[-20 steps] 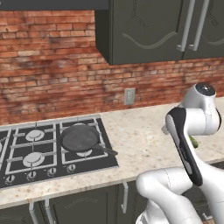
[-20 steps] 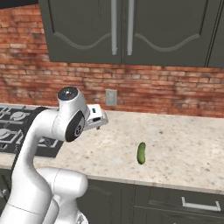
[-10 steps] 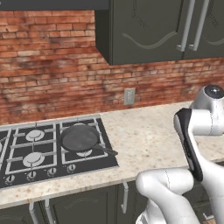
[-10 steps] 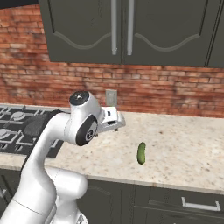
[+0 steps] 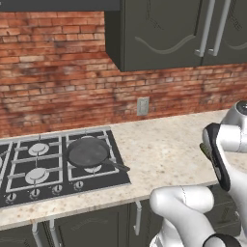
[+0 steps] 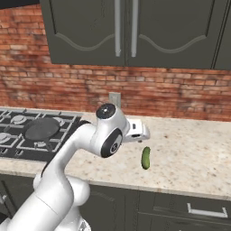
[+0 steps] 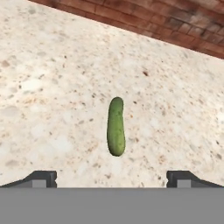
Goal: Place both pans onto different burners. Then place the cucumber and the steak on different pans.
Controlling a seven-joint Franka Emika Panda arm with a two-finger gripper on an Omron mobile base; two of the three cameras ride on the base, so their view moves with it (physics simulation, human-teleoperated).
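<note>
One dark grey pan (image 5: pixel 88 152) (image 6: pixel 43 127) rests on the right side of the black cooktop (image 5: pixel 29 190), over a burner, its handle pointing front right. Two bare burners (image 5: pixel 38 148) lie to its left. The green cucumber (image 6: pixel 145 158) (image 7: pixel 116 127) lies alone on the speckled counter, well right of the cooktop. My gripper (image 7: pixel 112 177) hangs above the cucumber's near end, open, its fingertips (image 7: pixel 41 177) wide apart with nothing between them. In the right base view the white hand (image 6: pixel 136 131) hovers just up and left of the cucumber. The steak is out of view.
A brick wall with a wall outlet (image 5: pixel 143 105) (image 6: pixel 114 98) backs the counter (image 6: pixel 194 149). Dark upper cabinets (image 6: pixel 126 31) hang overhead. The counter's front edge (image 6: pixel 171 189) runs close below the cucumber. Light counter stretches between the cooktop and the cucumber.
The arm has swung to the right, away from the cooktop, bringing the hand over the cucumber. The pan and cucumber have not moved. The gripper has stayed open.
</note>
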